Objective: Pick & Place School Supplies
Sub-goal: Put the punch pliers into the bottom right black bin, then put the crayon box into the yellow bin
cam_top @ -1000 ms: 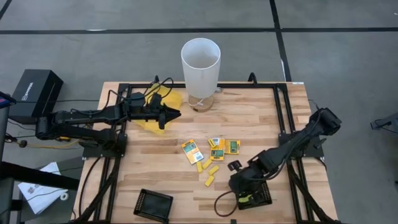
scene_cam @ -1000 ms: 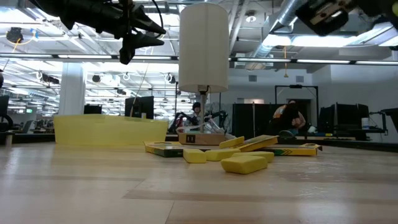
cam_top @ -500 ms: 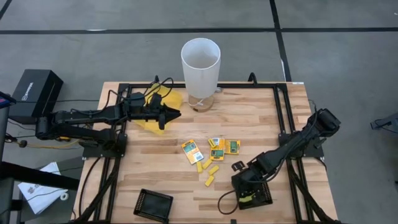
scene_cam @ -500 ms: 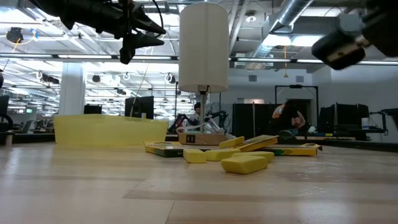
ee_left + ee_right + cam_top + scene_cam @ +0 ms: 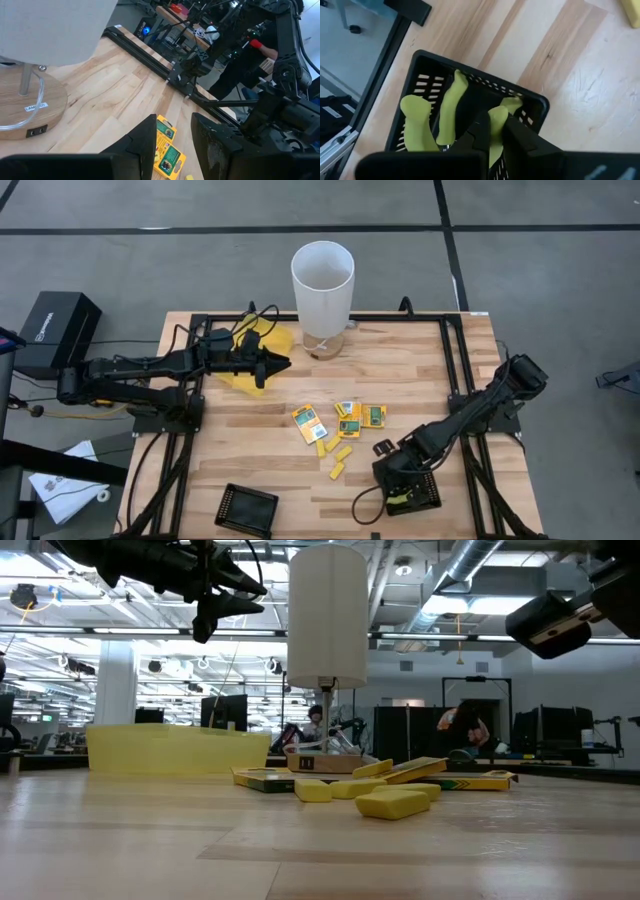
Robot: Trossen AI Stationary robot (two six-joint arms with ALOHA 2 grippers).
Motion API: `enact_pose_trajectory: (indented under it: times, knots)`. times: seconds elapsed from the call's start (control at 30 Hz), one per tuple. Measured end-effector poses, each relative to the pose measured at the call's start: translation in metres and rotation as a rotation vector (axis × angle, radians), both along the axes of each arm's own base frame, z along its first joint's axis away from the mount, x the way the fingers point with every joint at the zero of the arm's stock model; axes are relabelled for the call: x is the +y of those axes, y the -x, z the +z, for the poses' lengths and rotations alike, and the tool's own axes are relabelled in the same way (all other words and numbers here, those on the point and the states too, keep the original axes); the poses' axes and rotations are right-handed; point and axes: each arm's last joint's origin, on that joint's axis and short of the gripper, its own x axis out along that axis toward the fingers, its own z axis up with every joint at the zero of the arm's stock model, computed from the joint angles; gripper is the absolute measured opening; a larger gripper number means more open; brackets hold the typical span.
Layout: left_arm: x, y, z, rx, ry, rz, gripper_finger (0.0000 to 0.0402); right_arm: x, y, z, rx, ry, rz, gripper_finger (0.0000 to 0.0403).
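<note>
My right gripper [image 5: 398,485] hangs over the black tray [image 5: 427,500] at the table's near right, shut on a yellow-green-handled plier-like tool [image 5: 498,114] inside the tray [image 5: 485,77]. More yellow-green handles [image 5: 416,122] lie in the same tray. Three yellow-orange packets [image 5: 309,423] and short yellow oblong pieces [image 5: 337,470] lie loose mid-table. My left gripper [image 5: 280,364] hovers open above the table's far left part, beside the yellow pouch [image 5: 240,373], with nothing between its fingers [image 5: 145,145]. My right gripper pinches one yellow-green handle [image 5: 496,131] of the tool between its two fingers [image 5: 479,131]. It comes steeply from above, slanting toward the table's near edge. The handle's free end [image 5: 512,102] sticks out past the fingertips inside the tray; whether the tool rests on the tray floor is hidden.
A white lamp [image 5: 323,280] on a round wooden base [image 5: 326,347] stands at the far middle. A second black tray [image 5: 247,509] sits at the near edge, left of centre. Black rails [image 5: 455,360] frame the tabletop. Bare wood lies between the packets and the lamp.
My right gripper has sunk down into the near-right tray, shifting slightly toward the table's right side and tipping steeper, and has stayed shut.
</note>
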Motion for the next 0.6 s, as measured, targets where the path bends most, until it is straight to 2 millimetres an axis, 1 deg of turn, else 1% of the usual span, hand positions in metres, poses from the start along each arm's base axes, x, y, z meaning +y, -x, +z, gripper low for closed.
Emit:
enact_pose_trajectory:
  times: [0.07,0.23,0.33,0.47,0.6]
  knots:
    - [0.0,0.0,0.0,0.0,0.0,0.0,0.0117,0.0,0.001,0.0,0.004,0.003,0.002,0.0031]
    - [0.0,0.0,0.0,0.0,0.0,0.0,0.0117,-0.003,0.001,-0.001,0.032,-0.006,0.002,0.0104]
    - [0.0,0.0,0.0,0.001,0.0,0.0,0.0117,-0.005,0.0,0.0,0.034,-0.007,-0.007,0.0138]
    - [0.0,0.0,0.0,0.001,0.0,0.0,0.0117,-0.01,-0.002,-0.001,0.045,0.001,-0.023,0.0165]
    - [0.0,0.0,0.0,0.0,0.0,0.0,0.0117,-0.017,-0.004,0.001,0.07,-0.017,-0.034,0.0173]
